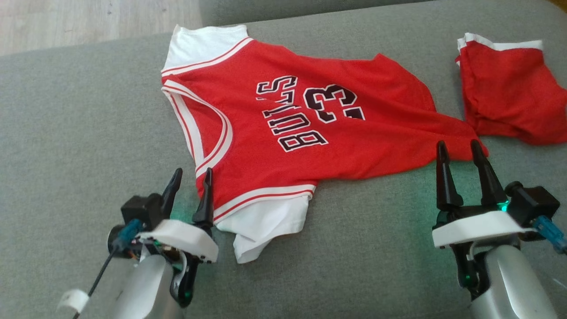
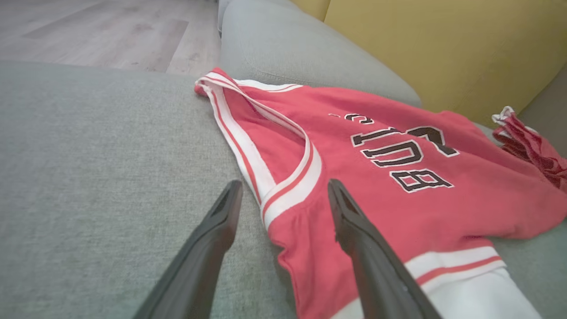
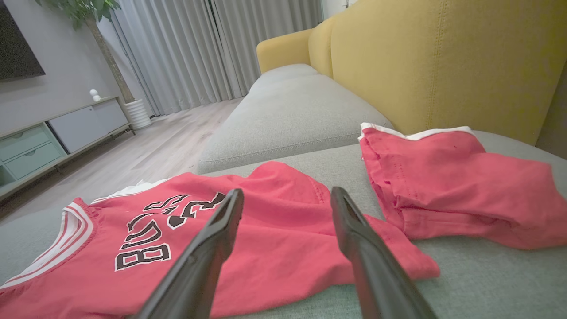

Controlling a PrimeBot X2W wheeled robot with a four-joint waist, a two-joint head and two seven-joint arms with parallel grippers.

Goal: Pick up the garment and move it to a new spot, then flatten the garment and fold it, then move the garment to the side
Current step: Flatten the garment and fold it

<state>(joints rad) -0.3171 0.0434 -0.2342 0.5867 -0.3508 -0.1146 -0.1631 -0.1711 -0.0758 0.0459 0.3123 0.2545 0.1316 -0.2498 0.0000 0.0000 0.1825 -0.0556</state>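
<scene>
The garment (image 1: 283, 133) is a red jersey with white sleeves, white trim and dark lettering. It lies spread on the grey sofa seat (image 1: 79, 124), collar toward my left. My left gripper (image 1: 191, 177) is open at the jersey's near shoulder corner; in the left wrist view its fingers straddle the armhole trim of the jersey (image 2: 376, 177), left gripper (image 2: 285, 190). My right gripper (image 1: 460, 148) is open just at the jersey's near hem corner, holding nothing. The right wrist view shows the right gripper (image 3: 288, 199) above the hem of the jersey (image 3: 274, 239).
A second red cloth with white trim (image 1: 509, 93) lies bunched on the seat to the right; the same red cloth (image 3: 452, 195) shows in the right wrist view. A yellow backrest (image 3: 443, 66) runs along the far side. Wooden floor (image 1: 88, 17) lies past the seat's left edge.
</scene>
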